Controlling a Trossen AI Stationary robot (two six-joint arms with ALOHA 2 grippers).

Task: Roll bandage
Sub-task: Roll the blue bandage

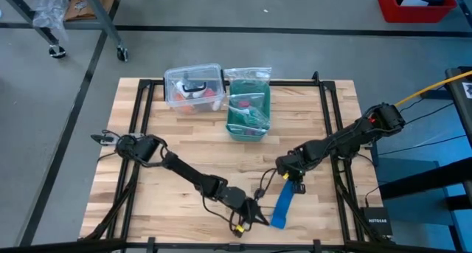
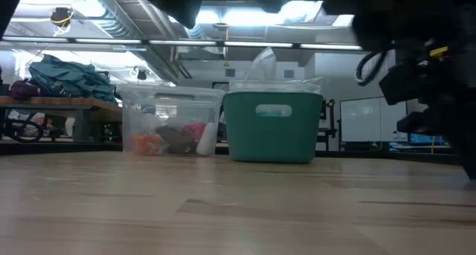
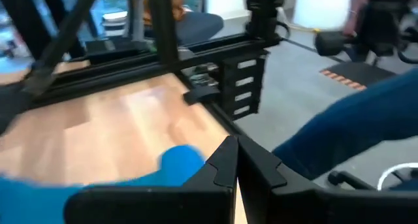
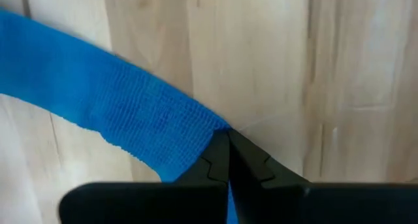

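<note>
While both arms reach in over the near half of the table (image 1: 184,146), the bandage (image 1: 283,206) rises off the wood as a blue strip, running from the right gripper (image 1: 293,181) toward the near edge, close beside the left gripper (image 1: 254,215). In the right wrist view the right gripper (image 4: 228,140) has its fingers (image 4: 212,160) pressed together, pinching the strip's end (image 4: 137,123) between their tips; the rest of the strip trails away above the boards. In the left wrist view the left gripper (image 3: 237,145) has its jaws closed too, tips meeting, with blue fabric (image 3: 179,164) bunched just beside one finger; whether any of it is caught between the fingers I cannot tell. At the far side of the table stand a clear box (image 1: 194,87) with small items inside and, just beside it, a teal basket (image 1: 248,113) holding a plastic bag. The low view shows the same box (image 2: 169,125) and basket (image 2: 272,126) side by side.
</note>
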